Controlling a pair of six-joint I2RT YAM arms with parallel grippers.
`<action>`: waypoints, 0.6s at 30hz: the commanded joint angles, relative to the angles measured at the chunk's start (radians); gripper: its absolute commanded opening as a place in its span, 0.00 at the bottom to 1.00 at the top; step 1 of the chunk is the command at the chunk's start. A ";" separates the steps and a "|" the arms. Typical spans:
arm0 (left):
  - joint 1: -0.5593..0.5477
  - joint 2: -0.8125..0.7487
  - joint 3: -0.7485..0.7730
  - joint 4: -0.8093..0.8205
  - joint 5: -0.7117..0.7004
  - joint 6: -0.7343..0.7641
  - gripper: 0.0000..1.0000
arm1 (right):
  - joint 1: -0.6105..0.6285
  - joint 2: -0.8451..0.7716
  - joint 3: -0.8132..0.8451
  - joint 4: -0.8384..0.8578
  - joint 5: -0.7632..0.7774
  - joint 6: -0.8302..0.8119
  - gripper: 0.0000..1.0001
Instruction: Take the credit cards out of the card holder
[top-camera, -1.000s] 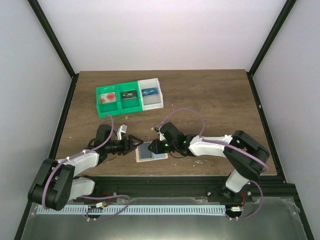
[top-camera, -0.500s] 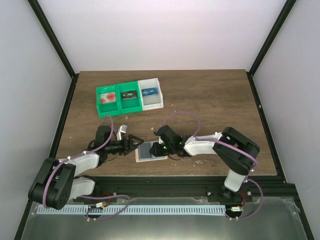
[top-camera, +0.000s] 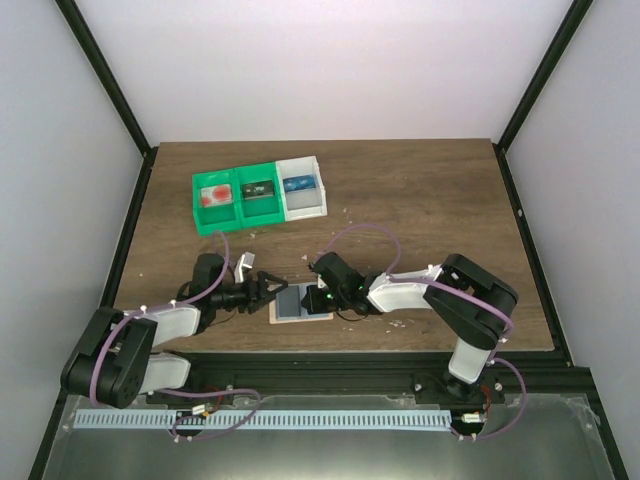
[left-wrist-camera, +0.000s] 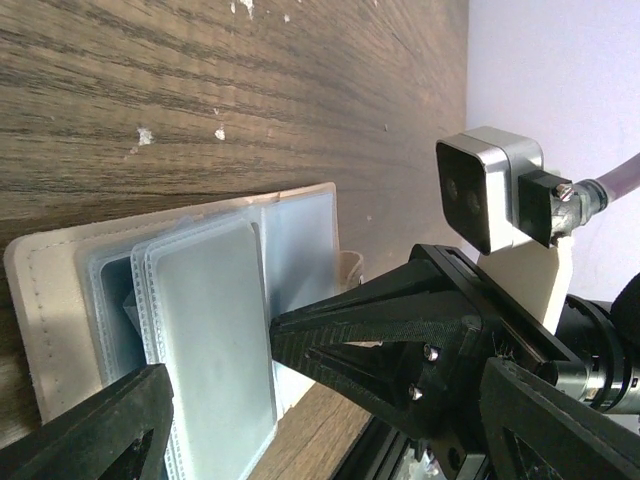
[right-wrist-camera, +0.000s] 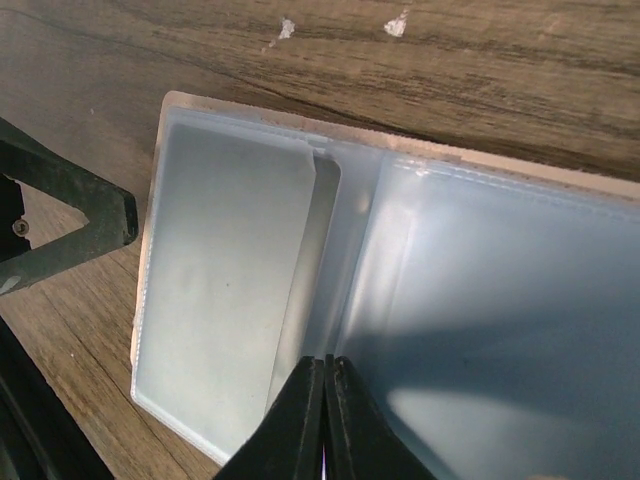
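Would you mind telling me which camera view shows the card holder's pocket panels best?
The right wrist view: the card holder fills most of the frame, its pockets close up. The left wrist view shows it aslant, partly behind the right gripper. The top view shows it small and distant.

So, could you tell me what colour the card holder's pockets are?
The pockets are pale grey-blue; right wrist view.

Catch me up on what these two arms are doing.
The card holder lies open on the table near the arms' bases. The right gripper is shut, down at the holder's centre fold; the left gripper hovers open at its left edge. The pockets in view look empty. A red card, a dark card and a blue card lie one each in the trays at the back, so the job looks nearly done.
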 joint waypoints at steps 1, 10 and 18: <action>-0.002 0.005 -0.010 0.046 0.016 -0.005 0.86 | 0.011 0.015 -0.015 0.024 0.002 0.009 0.03; -0.002 0.015 -0.009 0.046 0.005 -0.004 0.86 | 0.011 0.022 -0.024 0.035 -0.002 0.014 0.02; -0.002 0.015 -0.005 0.035 -0.008 0.004 0.86 | 0.010 0.017 -0.017 0.011 -0.005 0.015 0.03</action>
